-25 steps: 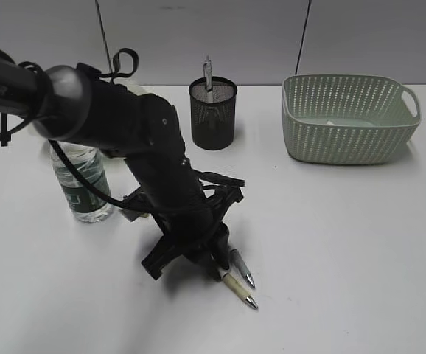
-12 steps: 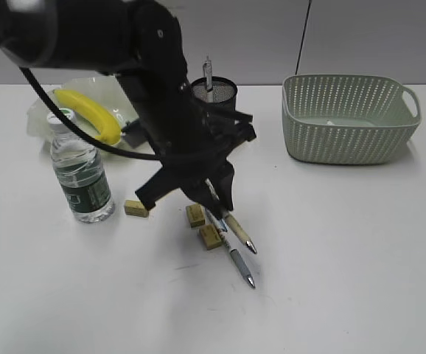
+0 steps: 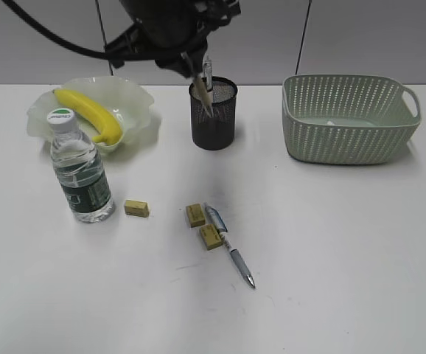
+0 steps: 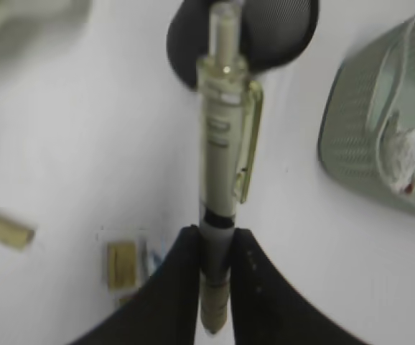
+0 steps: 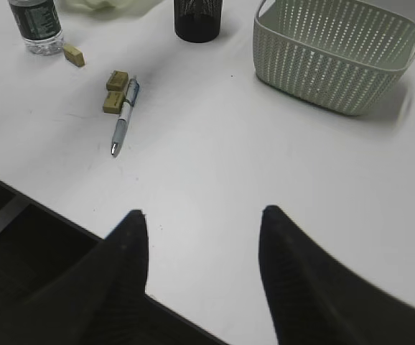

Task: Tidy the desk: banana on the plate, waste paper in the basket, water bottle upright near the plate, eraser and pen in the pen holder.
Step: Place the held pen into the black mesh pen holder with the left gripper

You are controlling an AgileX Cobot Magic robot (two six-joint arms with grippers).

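Pen drop pending, three erasers and one pen still out

Exterior view: we see the left gripper (image 3: 196, 74) up top, pinched on a cream pen (image 3: 203, 92) whose tip hangs just in front of the pen holder (image 3: 214, 114), still outside it. Left of the claw, the banana (image 3: 88, 114) lies in the plate (image 3: 135, 99), done. Water bottle (image 3: 80, 173) stands upright just in front of the plate, done. Far below the claw on the desk (image 3: 346, 258): a second pen (image 3: 229, 244) and three erasers (image 3: 197, 215), (image 3: 211, 236), (image 3: 136, 209), all still to go. Basket (image 3: 349, 118) sits well to the claw's right.

Left wrist view: jaws narrow, clamped on the lower barrel of the pen, holder mouth beyond its far end. Waste paper (image 4: 401, 147) shows inside the basket, so we judge that done.

Right wrist view: right gripper (image 5: 204, 251) stands wide and holds nothing, hovering at the desk's near edge, loose pen and erasers well ahead of it to the left.
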